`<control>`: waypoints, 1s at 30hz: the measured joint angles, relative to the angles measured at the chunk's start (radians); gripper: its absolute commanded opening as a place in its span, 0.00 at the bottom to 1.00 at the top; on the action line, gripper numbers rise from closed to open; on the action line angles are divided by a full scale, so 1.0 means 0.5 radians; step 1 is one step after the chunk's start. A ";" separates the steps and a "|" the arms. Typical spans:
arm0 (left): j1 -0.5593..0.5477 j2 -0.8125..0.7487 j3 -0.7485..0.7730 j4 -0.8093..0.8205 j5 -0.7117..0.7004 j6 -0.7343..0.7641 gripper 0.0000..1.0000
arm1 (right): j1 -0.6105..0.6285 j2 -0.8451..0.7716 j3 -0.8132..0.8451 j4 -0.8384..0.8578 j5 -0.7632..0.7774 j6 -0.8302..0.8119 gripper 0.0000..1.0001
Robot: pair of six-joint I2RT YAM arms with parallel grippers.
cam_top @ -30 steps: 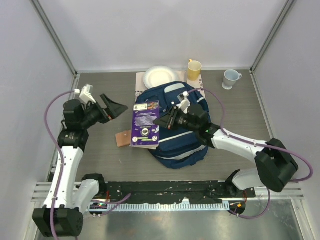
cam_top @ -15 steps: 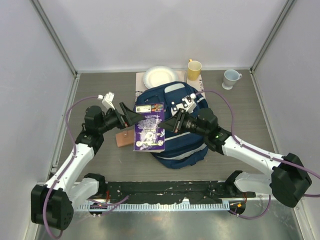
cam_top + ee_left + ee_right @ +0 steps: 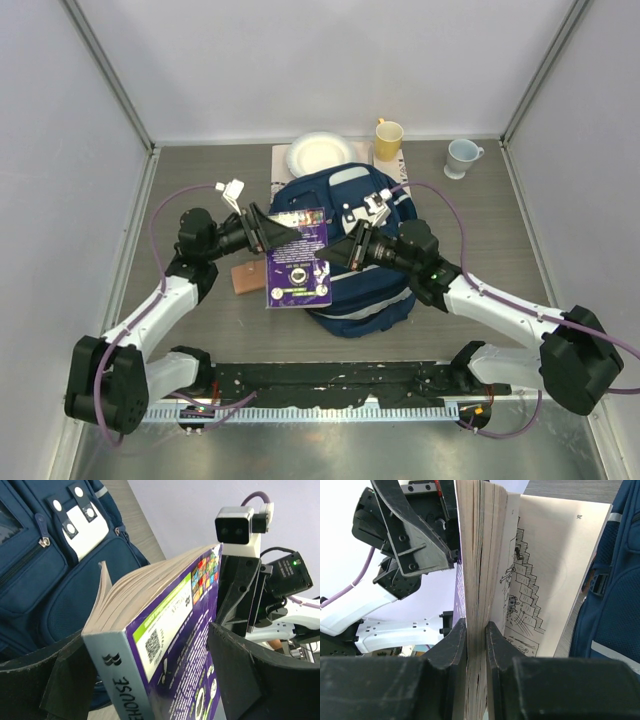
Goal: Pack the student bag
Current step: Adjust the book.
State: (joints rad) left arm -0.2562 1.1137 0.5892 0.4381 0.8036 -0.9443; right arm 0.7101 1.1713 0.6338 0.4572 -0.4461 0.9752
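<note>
The student bag (image 3: pixel 365 290) lies flat in the middle of the table (image 3: pixel 480 215) with its front pockets facing up. A thick purple book (image 3: pixel 297 255) is held over its left half. The right gripper (image 3: pixel 338 250) is clamped on the book: its wrist view shows both fingers (image 3: pixel 454 645) pinching the block of pages from the open edge, while one loose leaf with a drawing on it fans out to the side. The left gripper (image 3: pixel 270 232) sits at the opposite edge with its jaws spread wide, one finger (image 3: pixel 60 680) on each side of the spine. It grips nothing firmly yet, and I cannot tell whether its pads touch the covers. The step in hand looks like a handover or a two-handed steadying of the book, ahead of putting it into the bag. The next move probably calls for the left jaws to close squarely on the spine while the right grip holds, so the heavy book neither sags nor swings open. After that the bag's mouth has to be found. The book and arms cover much of the bag, and I cannot tell whether the main compartment is unzipped.
</note>
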 measured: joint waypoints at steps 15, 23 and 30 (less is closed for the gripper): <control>-0.011 0.073 -0.019 0.208 0.145 -0.105 0.00 | -0.079 0.079 0.000 0.068 -0.067 -0.025 0.48; -0.040 0.008 -0.016 0.004 -0.047 -0.027 0.00 | -0.095 -0.222 0.044 -0.609 0.423 -0.205 0.85; -0.043 -0.217 0.019 -0.173 -0.506 -0.020 0.00 | -0.097 -0.662 -0.181 -0.692 0.494 -0.056 0.86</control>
State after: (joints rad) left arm -0.2775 1.0050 0.5987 0.3515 0.5507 -0.9543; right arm 0.6617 0.8402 0.5434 0.1112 -0.1989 0.9474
